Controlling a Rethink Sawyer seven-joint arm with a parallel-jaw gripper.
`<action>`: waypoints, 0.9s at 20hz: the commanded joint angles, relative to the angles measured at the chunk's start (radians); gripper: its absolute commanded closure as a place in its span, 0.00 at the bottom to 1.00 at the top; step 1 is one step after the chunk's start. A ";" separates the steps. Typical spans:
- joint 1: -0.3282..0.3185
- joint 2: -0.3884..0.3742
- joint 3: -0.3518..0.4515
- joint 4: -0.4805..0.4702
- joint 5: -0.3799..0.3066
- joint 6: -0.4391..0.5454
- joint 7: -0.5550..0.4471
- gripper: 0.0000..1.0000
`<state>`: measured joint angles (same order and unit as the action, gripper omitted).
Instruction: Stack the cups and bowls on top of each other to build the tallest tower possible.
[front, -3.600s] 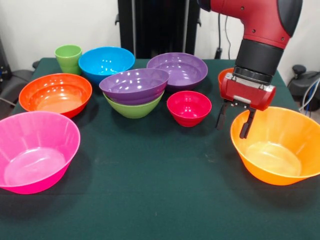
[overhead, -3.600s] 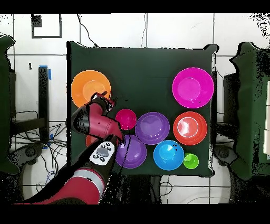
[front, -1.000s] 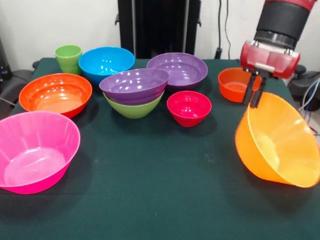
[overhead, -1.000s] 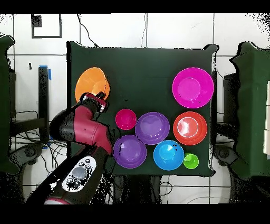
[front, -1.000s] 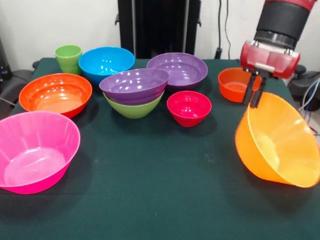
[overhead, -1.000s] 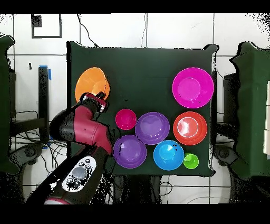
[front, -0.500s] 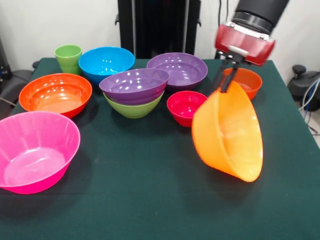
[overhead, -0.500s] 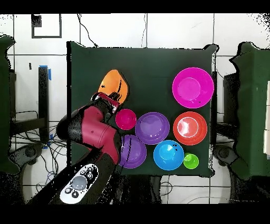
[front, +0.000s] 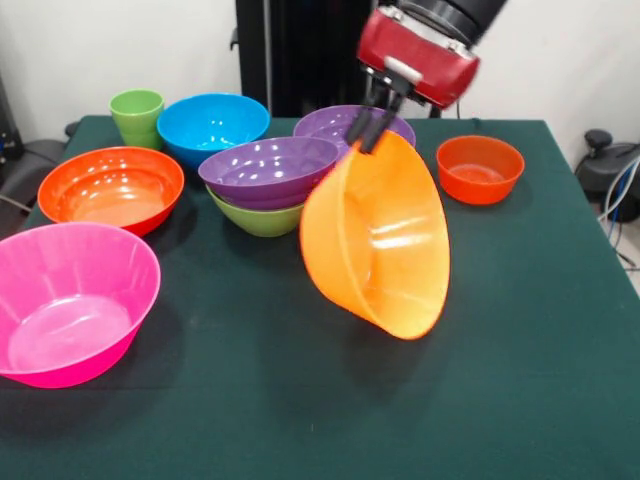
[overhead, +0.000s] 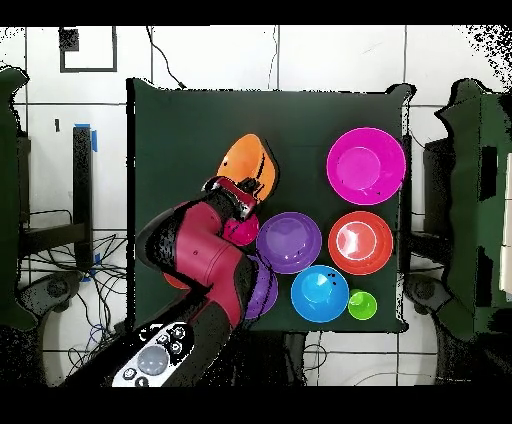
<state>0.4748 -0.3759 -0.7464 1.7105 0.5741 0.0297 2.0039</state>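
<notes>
Gripper (front: 371, 128), pinching rim of large glossy orange plastic bowl (front: 378, 240), has swung it off table from 3 o'clock to centre, hanging tilted beside purple-on-green bowl tower (front: 268, 182) at 10 o'clock, so stacking looks imminent.

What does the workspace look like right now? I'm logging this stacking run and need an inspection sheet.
Surface: green table.
Job's things: large orange bowl hangs tilted in the air; purple bowl sits in the green bowl; pink bowl, red-orange bowl, blue bowl, small orange bowl and green cup are unstacked.
Clutter: nothing seen.
Gripper: gripper pinches the large orange bowl's rim.
Cables: cables on the floor.
Surroundings: tiled floor.
</notes>
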 joint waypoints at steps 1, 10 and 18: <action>0.027 0.061 -0.064 -0.055 0.037 0.196 0.202 1.00; -0.066 0.141 -0.130 -0.058 0.062 0.157 0.222 1.00; -0.121 0.189 -0.126 -0.121 0.093 0.145 0.227 1.00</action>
<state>0.3838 -0.2485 -0.9390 1.6897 0.6195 0.1112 2.0039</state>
